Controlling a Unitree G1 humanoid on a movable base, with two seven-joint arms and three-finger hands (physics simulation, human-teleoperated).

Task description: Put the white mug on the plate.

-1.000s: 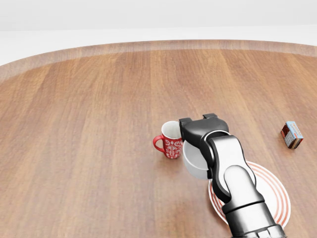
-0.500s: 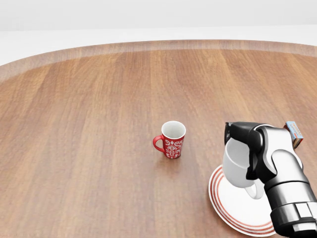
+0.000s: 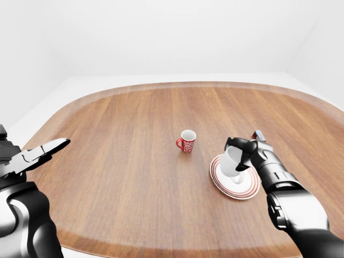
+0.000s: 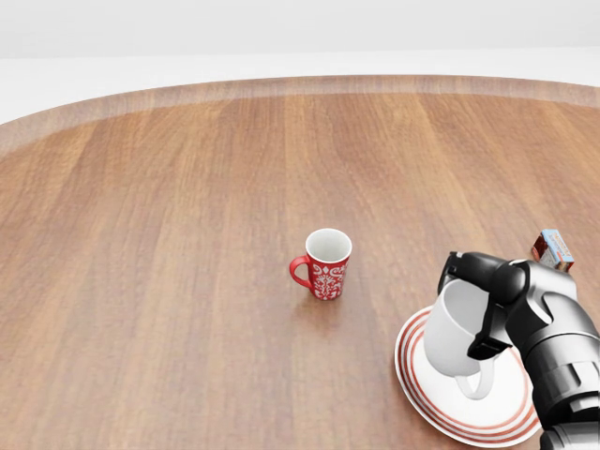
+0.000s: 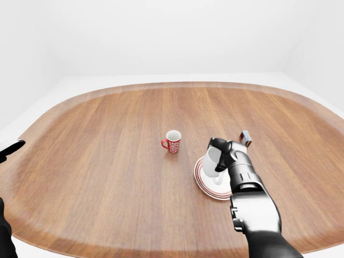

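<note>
While the left robot hand idles with fingers spread wide at the left edge of the left-eye view, the red patterned mug stands untouched mid-desk. The right robot hand, fingers wrapped round the white mug, has swung right over the last second and now holds it tilted over the red-ringed plate. Contact with the plate: cannot tell. Judgement: placement imminent; needs levelling, then release. Small box lies beyond, at right.
</note>
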